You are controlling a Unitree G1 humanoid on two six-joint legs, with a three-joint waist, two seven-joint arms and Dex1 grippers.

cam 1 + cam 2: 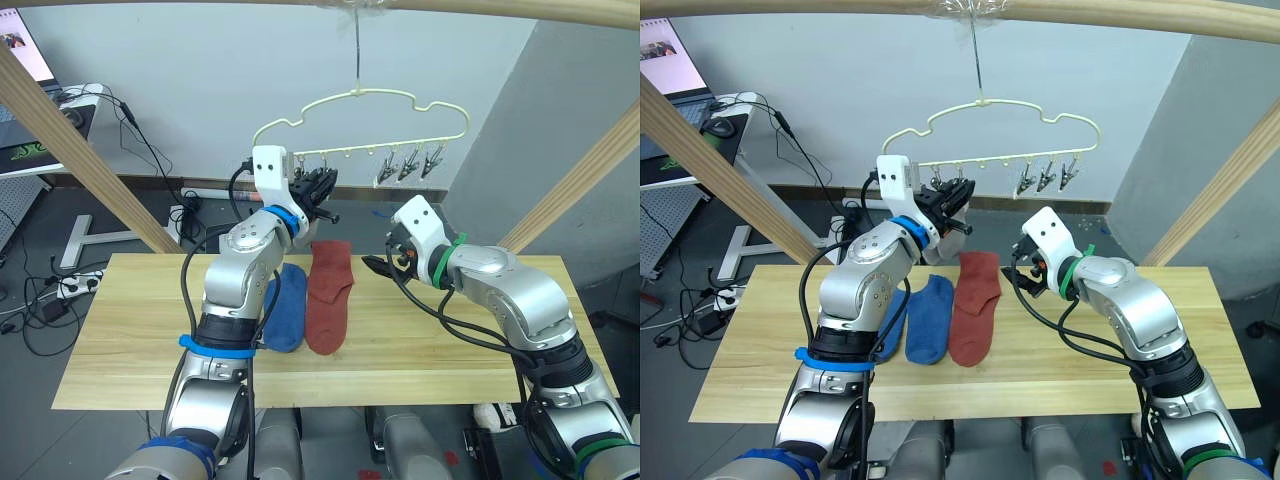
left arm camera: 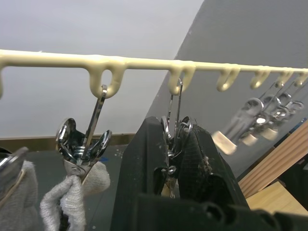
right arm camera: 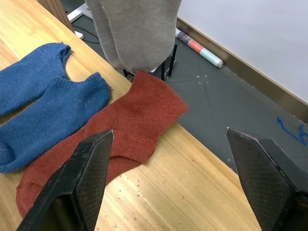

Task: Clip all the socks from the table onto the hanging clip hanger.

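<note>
The pale-yellow clip hanger (image 1: pixel 355 93) hangs from the top pole. My left gripper (image 1: pixel 318 190) is raised to its clip row, and in the left wrist view its fingers (image 2: pixel 144 159) are shut on a metal clip (image 2: pixel 174 120). The clip beside it holds a light grey sock (image 2: pixel 62 202), which hangs over the table's far edge (image 3: pixel 137 29). Two blue socks (image 1: pixel 930 318) and a rust-red sock (image 1: pixel 972 305) lie flat on the table (image 1: pixel 450 350). My right gripper (image 3: pixel 168 131) is open and holds nothing, just right of the rust-red sock and above the wood.
Three bare metal clips (image 1: pixel 405 165) hang at the hanger's right end. Slanted wooden poles (image 1: pixel 70 140) frame both sides. A desk with a laptop (image 1: pixel 30 60) and floor cables (image 1: pixel 50 290) lie to the left. The table's right half is bare wood.
</note>
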